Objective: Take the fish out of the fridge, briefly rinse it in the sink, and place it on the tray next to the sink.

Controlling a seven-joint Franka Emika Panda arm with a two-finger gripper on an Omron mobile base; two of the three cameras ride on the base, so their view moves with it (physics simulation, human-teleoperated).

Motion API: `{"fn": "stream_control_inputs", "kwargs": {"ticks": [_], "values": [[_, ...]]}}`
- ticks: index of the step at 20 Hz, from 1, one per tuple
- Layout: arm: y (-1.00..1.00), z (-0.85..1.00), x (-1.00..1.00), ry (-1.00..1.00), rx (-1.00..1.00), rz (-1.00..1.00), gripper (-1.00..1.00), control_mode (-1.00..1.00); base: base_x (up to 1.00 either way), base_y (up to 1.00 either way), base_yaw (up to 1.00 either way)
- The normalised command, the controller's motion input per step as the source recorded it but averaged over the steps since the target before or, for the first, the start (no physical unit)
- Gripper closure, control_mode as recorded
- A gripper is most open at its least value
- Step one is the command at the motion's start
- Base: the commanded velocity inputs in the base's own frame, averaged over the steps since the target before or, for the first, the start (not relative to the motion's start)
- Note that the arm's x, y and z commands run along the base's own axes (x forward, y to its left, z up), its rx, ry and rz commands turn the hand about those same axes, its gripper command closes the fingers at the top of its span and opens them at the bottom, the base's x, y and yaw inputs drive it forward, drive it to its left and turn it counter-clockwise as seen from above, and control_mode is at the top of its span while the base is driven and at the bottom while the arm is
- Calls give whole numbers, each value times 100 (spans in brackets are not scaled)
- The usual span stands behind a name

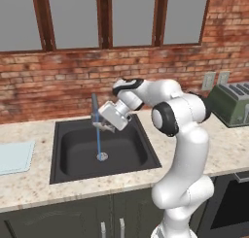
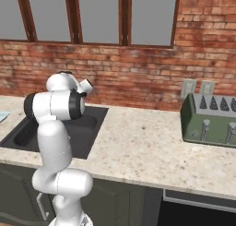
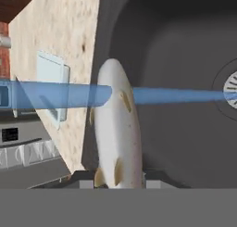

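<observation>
Sink: the black basin (image 1: pixel 78 149) is set in a speckled stone counter (image 1: pixel 29 188), with a thin blue stream of water (image 1: pixel 97 135) falling from the faucet (image 1: pixel 95 106) to the round drain (image 1: pixel 102 157).
Fish: the pale fish (image 3: pixel 118 129) hangs above the basin, crossing the stream.
Gripper: the claw (image 1: pixel 100 126) is clamped narrowly on the fish's lower end, over the sink.
Tray: the pale blue tray (image 1: pixel 14 157) lies flat on the counter left of the sink.
Toaster: a green toaster (image 2: pixel 209 121) stands well to the right.
</observation>
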Motion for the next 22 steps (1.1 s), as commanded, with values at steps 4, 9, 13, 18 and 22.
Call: {"fn": "stream_control_inputs", "kwargs": {"ticks": [4, 9, 13, 18, 22], "values": [[0, -5, 78, 0, 0, -8, 100, -100, 0, 0, 0], [0, -3, 47, 1, 0, -4, 100, -100, 0, 0, 0], [5, 0, -39, -2, 0, -2, 100, -100, 0, 0, 0], [1, 1, -100, -20, 0, -21, 100, -100, 0, 0, 0], [-8, -2, -39, -16, 0, -50, 100, -100, 0, 0, 0]]}}
